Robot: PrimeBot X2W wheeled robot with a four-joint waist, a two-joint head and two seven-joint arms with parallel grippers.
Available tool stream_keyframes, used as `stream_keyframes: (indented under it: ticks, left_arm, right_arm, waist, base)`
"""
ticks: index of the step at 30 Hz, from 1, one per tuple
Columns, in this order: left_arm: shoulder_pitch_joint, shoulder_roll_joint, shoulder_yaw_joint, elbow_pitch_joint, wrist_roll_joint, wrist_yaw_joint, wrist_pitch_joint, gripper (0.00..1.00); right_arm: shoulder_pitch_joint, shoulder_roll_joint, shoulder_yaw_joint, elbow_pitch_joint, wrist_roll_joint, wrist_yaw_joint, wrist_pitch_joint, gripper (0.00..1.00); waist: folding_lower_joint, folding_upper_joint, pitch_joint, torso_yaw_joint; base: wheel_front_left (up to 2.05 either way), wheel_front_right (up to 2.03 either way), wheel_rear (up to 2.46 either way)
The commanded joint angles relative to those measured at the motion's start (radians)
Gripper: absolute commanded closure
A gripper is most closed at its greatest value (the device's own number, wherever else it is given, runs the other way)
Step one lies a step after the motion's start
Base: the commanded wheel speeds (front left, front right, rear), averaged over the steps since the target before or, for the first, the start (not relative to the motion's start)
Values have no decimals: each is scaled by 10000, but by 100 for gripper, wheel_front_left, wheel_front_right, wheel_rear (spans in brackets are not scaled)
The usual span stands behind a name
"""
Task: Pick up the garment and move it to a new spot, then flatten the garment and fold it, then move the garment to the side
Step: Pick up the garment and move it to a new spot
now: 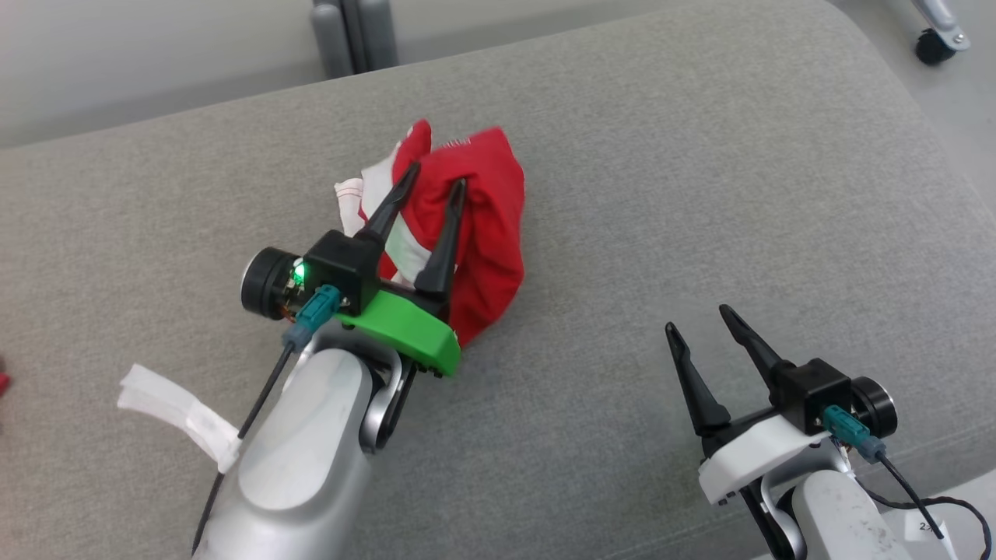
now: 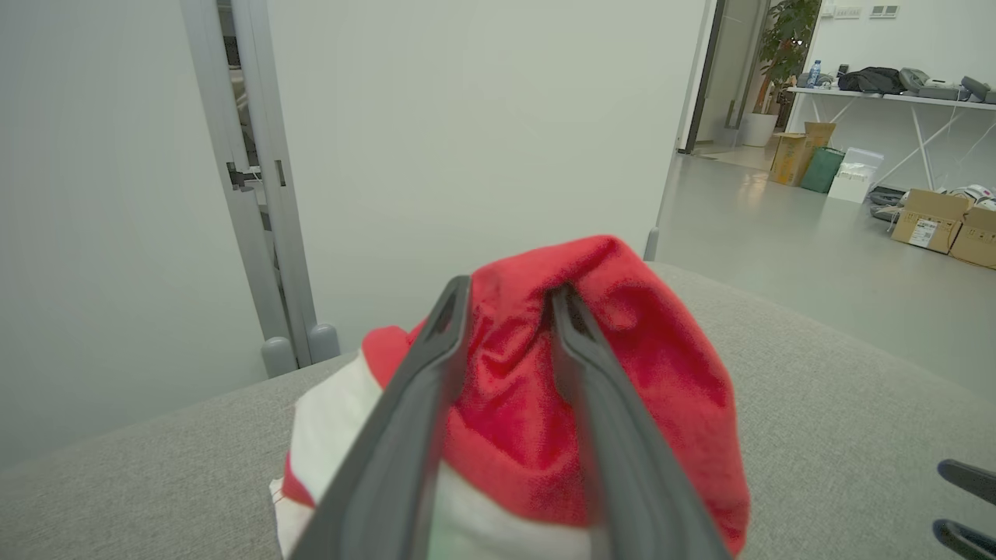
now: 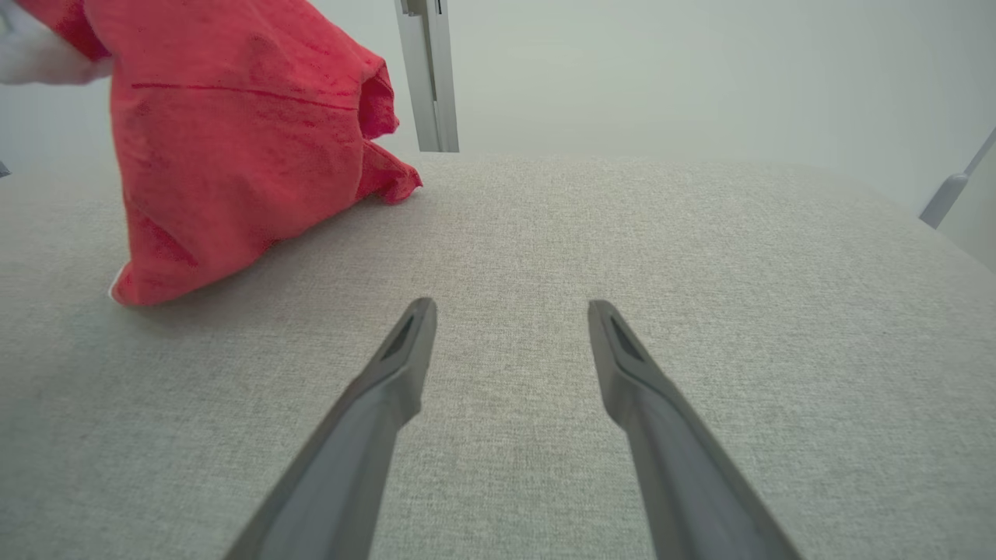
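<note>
Where the garment lies: a crumpled red and white cloth garment (image 1: 490, 233) is seen bunched in a tall heap on the wide grey fabric cushion (image 1: 700, 155), left of its middle, with its lower edge resting on the fabric.
Left gripper: the left gripper (image 1: 436, 175) is poised over the heap with its jaws parted part-way. A ridge of red cloth is lodged between the two dark fingers (image 2: 405, 420) and touches both. It is judged to be loose rather than pinched.
Right gripper: the right gripper (image 1: 698, 319) is spread wide with nothing gripped, and is kept well apart from the garment, above bare cushion.
Step judged: the garment appears to be set down at its spot. Flattening and folding are not yet done.
Risk, snagging: if the left arm is withdrawn while cloth is wedged between the fingers, the heap may be dragged or lifted with it.
Risk, collapse: the heap may be tipped over once support is lost, so that hem and corners are buried under other layers.
Risk, flattening: if a thick bunch is seized instead of a single edge, twists may be pressed in and the fold spoiled.
Risk, far edge: the heap is placed near the cushion's far edge, so cloth spread that way may be slid over it.
</note>
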Motion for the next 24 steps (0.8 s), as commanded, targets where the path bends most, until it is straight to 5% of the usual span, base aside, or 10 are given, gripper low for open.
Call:
stream_keyframes:
  ticks: [1,11,18,24]
  left_arm:
    - [305,58,35,22,8,135,4,0]
    - [2169,57,1566,25,398,662,6,0]
    - [4117,52,3300,-487,755,782,6,0]
    - [5448,61,3748,-952,1045,642,6,0]
  right_arm:
    - [171,-21,-65,-47,61,-15,-6,0]
    - [448,-22,-313,-50,16,-14,-6,0]
    - [801,-22,-267,186,-61,-14,-6,0]
    - [1052,-21,-282,325,-97,-14,-6,0]
  waist:
    - [0,-1,1,-383]
    - [0,-1,-514,268]
    - [0,-1,-1314,916]
    - [0,-1,-1723,1234]
  base:
    - [0,0,0]
    - [0,0,0]
    - [0,0,0]
    - [0,0,0]
